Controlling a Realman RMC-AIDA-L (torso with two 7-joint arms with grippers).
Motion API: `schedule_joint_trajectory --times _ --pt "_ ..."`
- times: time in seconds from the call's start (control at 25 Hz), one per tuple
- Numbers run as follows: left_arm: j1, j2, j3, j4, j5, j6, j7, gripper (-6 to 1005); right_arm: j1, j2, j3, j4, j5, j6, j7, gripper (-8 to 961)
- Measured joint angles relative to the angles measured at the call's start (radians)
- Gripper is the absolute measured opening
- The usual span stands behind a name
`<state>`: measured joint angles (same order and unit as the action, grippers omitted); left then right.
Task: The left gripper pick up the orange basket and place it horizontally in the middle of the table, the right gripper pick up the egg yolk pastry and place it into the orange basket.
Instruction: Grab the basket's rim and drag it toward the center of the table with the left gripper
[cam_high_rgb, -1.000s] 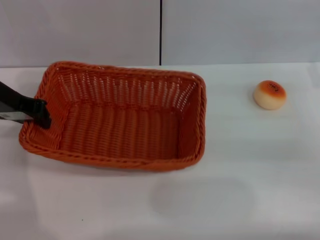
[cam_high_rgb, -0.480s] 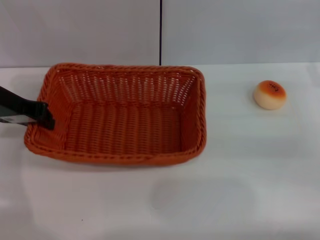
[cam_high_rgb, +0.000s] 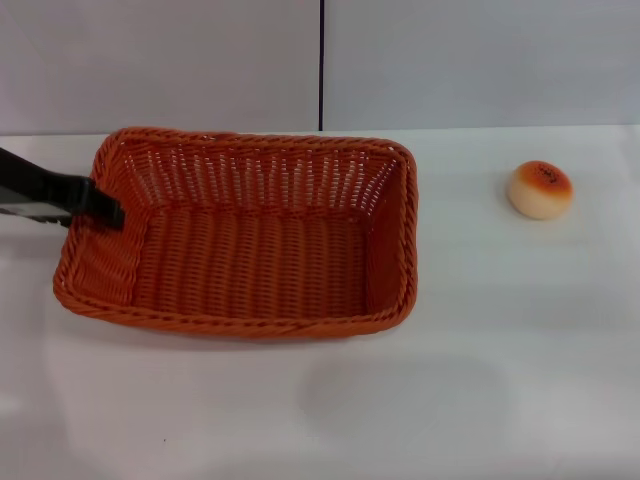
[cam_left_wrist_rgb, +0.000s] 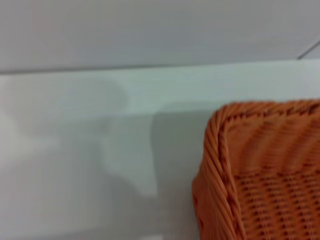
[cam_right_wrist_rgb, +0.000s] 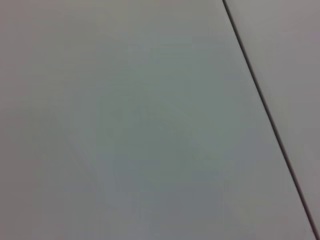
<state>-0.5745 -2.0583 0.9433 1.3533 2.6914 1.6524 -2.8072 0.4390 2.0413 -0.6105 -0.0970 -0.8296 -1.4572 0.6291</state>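
The orange basket (cam_high_rgb: 240, 322) lies lengthwise across the middle-left of the white table (cam_high_rgb: 480, 390), empty inside. My left gripper (cam_high_rgb: 106, 211) reaches in from the left edge of the head view and is opening at the basket's left short rim. The left wrist view shows a corner of the orange basket (cam_left_wrist_rgb: 220, 165) over the table (cam_left_wrist_rgb: 85, 165). The egg yolk pastry (cam_high_rgb: 540, 190) sits alone on the table at the right, well apart from the basket. My right gripper shows in no view.
A pale grey wall with a dark vertical seam (cam_high_rgb: 321, 65) stands behind the table. The right wrist view holds only a grey surface crossed by a dark seam (cam_right_wrist_rgb: 265, 110). Bare tabletop lies between basket and pastry.
My left gripper has moved right and toward the wall with the basket's left end. The basket has turned to lie straighter across the table. The pastry has not moved.
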Motion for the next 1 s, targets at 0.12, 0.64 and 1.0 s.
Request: schedule_joint_trajectory --times 0.12,0.64,1.0 --pt "0.003 0.000 -0.020 0.017 -0.003 0.000 0.015 446 -0.010 0.000 -0.001 -0.004 -0.007 -0.001 0.010 614" --pt "0.262 -0.008 -0.013 0.122 -0.462 -0.308 0.365 802 -0.168 0.030 0.001 -0.529 -0.447 0.268 0.685 614" --pt "0.521 -0.008 0.211 0.063 -0.907 -0.726 0.875 802 -0.100 -0.006 0.027 -0.893 -1.138 0.141 1.355 614"
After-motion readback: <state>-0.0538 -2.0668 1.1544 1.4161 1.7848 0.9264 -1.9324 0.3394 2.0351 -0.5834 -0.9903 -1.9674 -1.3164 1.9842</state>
